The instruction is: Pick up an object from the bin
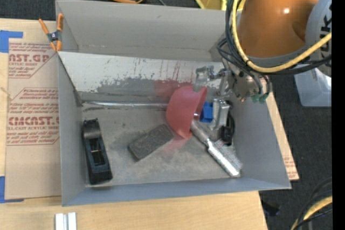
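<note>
A small blue block [206, 112] lies toward the bin's [135, 24] right side, tucked against a pink cup [182, 110] tipped on its side. The gripper [222, 121] hangs low just right of the block; open or closed, I cannot tell. Below it lies a long grey tool [218, 151]. Further left are a grey slab [151, 141] and, well apart, a black tape dispenser [96, 151].

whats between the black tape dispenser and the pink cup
A grey rectangular block lies flat between them, seen in the camera view.
</note>
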